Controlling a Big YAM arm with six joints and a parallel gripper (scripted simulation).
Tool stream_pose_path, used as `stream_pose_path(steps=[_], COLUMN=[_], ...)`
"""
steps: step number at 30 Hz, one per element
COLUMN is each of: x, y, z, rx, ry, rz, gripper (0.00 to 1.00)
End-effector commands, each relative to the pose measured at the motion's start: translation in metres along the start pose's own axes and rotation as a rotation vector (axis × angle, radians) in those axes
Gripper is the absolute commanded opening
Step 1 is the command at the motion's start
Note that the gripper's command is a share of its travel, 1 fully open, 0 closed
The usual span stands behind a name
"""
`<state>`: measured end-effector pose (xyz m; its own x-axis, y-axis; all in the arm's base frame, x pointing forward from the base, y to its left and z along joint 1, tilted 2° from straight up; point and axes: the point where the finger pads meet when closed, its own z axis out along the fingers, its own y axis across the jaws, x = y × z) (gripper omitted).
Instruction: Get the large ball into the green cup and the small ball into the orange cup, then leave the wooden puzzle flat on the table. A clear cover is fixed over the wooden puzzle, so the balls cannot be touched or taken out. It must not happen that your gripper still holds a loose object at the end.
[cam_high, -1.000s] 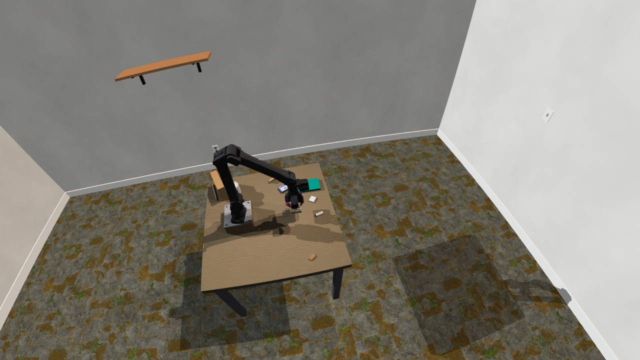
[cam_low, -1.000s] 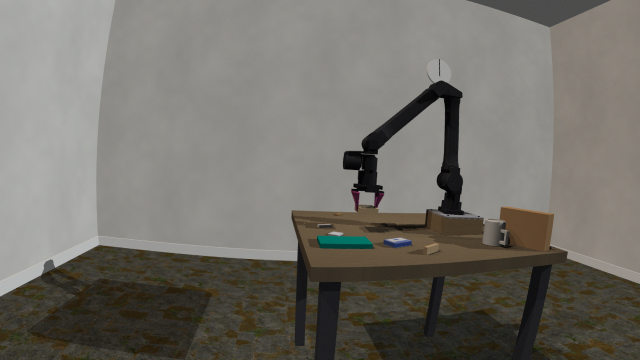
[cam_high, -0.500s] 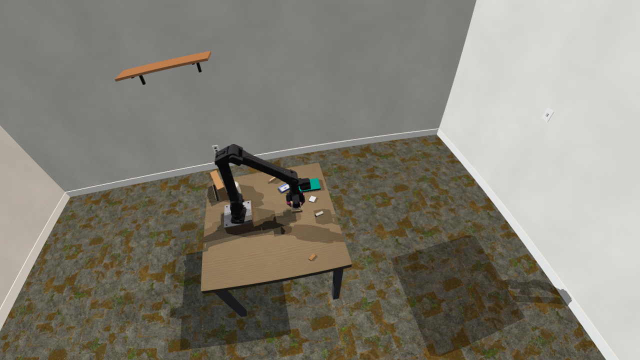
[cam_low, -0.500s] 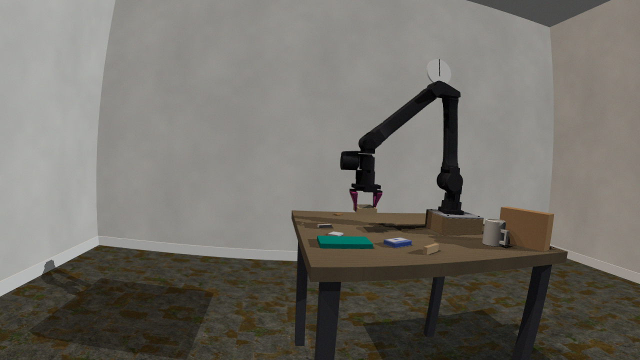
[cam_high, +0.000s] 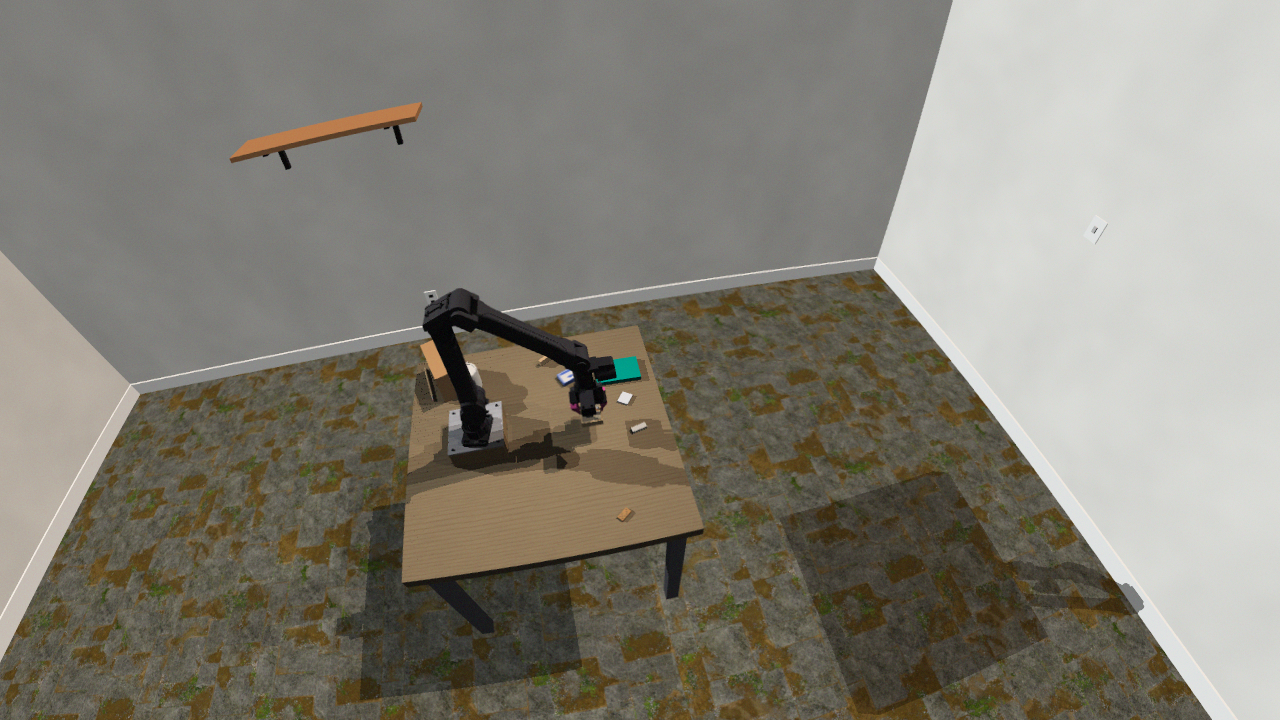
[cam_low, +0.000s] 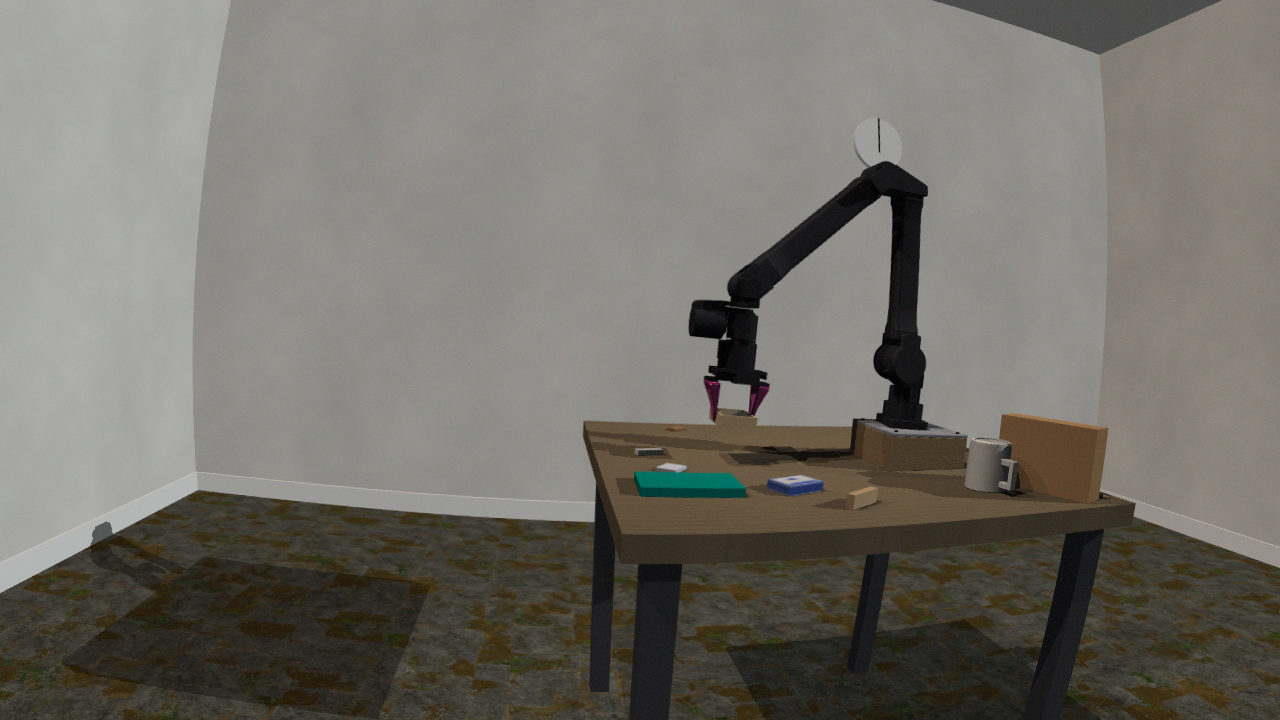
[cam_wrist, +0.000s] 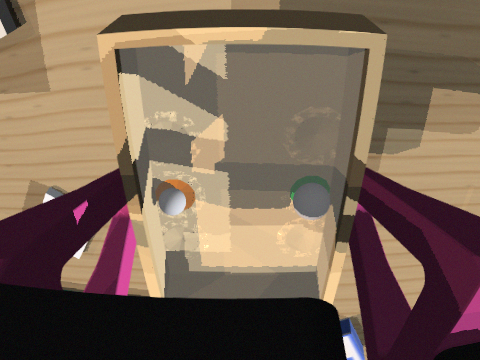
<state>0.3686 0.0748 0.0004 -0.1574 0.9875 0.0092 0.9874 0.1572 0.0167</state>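
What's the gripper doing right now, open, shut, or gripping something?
Gripper: shut on the wooden puzzle box with the clear cover, one magenta finger pressed on each long side.

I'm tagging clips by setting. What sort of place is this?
Probably a sparse indoor room: plain walls, a wall shelf, mottled floor. One arm stands on a wooden table, its gripper shut on a wooden puzzle.
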Motion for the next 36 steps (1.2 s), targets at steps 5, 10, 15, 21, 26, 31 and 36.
stream_pose_path(steps=[5, 10, 15, 21, 26, 31, 36], x=[0.0, 0.0, 0.0, 0.0, 0.0, 0.0, 0.0], y=[0.014, 0.007, 0.006, 0.005, 0.005, 0.006, 0.008], z=[-0.003, -0.003, -0.002, -0.002, -0.002, -0.003, -0.004], rx=[0.033, 0.035, 0.034, 0.031, 0.026, 0.021, 0.013], ry=[-0.007, -0.006, -0.006, -0.007, -0.007, -0.007, -0.006], rz=[-0.005, -0.005, -0.005, -0.005, -0.005, -0.005, -0.005], gripper=[0.69, 0.69, 0.69, 0.69, 0.69, 0.69, 0.69])
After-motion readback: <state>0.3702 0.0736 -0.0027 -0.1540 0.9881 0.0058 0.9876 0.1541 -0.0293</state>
